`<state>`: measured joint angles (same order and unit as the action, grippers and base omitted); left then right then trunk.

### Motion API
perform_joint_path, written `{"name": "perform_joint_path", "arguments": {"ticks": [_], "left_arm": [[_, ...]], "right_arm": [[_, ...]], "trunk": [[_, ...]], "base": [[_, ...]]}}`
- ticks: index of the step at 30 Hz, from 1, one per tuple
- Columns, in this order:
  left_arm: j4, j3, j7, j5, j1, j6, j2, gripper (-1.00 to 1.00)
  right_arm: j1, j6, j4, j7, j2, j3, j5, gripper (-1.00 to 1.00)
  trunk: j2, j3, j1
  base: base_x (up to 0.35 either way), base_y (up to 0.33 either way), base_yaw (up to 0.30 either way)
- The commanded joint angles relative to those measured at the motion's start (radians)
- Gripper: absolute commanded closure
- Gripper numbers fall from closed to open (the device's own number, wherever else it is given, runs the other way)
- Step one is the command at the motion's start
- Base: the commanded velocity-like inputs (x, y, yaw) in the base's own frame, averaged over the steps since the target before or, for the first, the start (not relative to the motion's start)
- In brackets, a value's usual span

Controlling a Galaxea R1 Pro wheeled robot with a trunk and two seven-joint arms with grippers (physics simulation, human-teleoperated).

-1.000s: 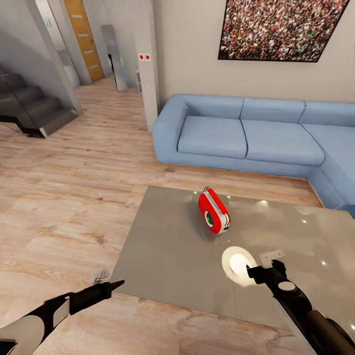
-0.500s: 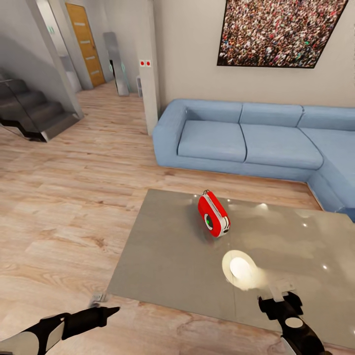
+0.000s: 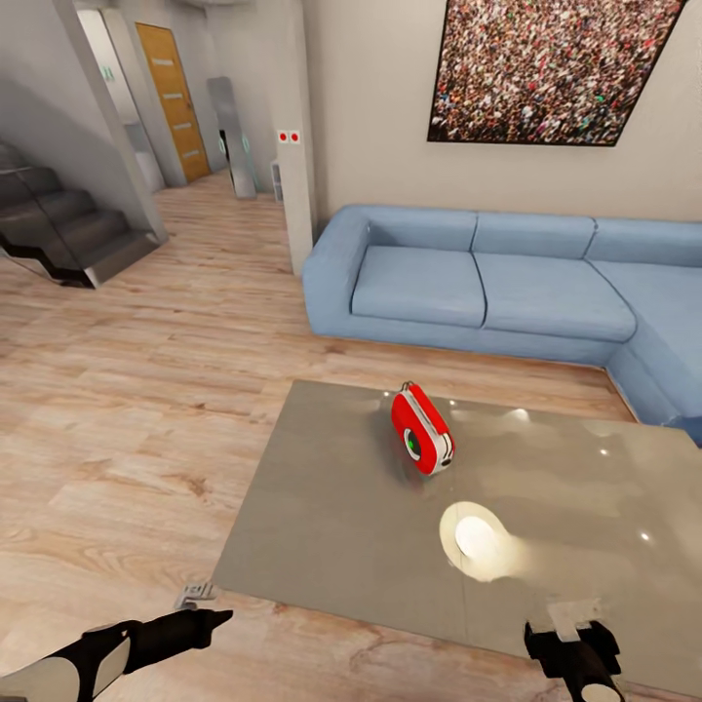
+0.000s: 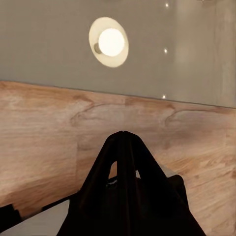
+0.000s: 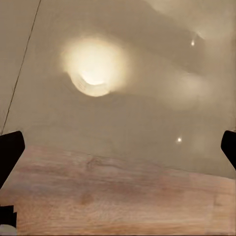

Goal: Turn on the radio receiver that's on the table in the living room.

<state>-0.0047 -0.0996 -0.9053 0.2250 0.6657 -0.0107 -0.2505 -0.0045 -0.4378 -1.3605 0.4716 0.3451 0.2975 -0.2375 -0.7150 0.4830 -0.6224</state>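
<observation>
We see the tabletop (image 3: 341, 507) bare across the lower centre of the frame, open up to the radio receiver (image 3: 421, 429); the blue sofa (image 3: 487, 283) blocks passage beyond, at right.

Bright, even, sharp renders; a round lamp glare (image 3: 475, 539) reflects off the glossy table (image 3: 331, 507).

Left tool (image 3: 216, 617) was held low, fingers pressed together to a point. Right tool (image 3: 573, 642) was held low, fingers spread wide.
</observation>
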Motion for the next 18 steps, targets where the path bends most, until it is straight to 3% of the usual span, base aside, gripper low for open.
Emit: {"name": "perform_joint_path", "arguments": {"ticks": [1, 5, 8, 10, 12, 18], "left_arm": [[0.0, 0.0, 0.002, -0.001, 0.0, 0.0, 0.001, 1.0], [0.0, 0.0, 0.088, -0.006, -0.006, 0.001, 0.01, 1.0], [0.0, 0.0, 0.167, -0.031, -0.016, 0.004, 0.032, 1.0], [0.0, 0.0, 0.24, -0.079, -0.03, 0.009, 0.056, 1.0], [0.001, 0.0, 0.334, -0.143, -0.054, 0.019, 0.075, 1.0], [0.0, 0.0, 0.439, -0.17, -0.127, 0.028, 0.079, 1.0]], "right_arm": [[0.016, 0.014, 0.016, 0.003, 0.0, 0.0, -0.004, -1.0], [0.034, 0.112, 0.154, 0.004, -0.009, 0.001, -0.011, -1.0], [0.036, 0.181, 0.262, 0.002, -0.021, 0.003, -0.012, -1.0], [0.036, 0.244, 0.354, 0.001, -0.041, 0.004, -0.011, -1.0], [0.037, 0.326, 0.485, -0.004, -0.08, 0.005, -0.011, -1.0], [0.037, 0.453, 0.756, -0.047, -0.137, 0.01, -0.012, -1.0]], "trunk": [[0.0, -0.002, 0.0], [0.0, -0.008, 0.0], [0.0, -0.013, 0.0], [0.0, -0.016, 0.0], [0.0, -0.019, 0.0], [0.0, -0.028, 0.0]], "base": [[0.0, 0.0, 0.0], [0.0, 0.0, 0.0], [0.0, 0.0, 0.0], [0.0, 0.0, 0.0], [0.0, 0.0, 0.0], [0.0, 0.0, 0.0]]}}
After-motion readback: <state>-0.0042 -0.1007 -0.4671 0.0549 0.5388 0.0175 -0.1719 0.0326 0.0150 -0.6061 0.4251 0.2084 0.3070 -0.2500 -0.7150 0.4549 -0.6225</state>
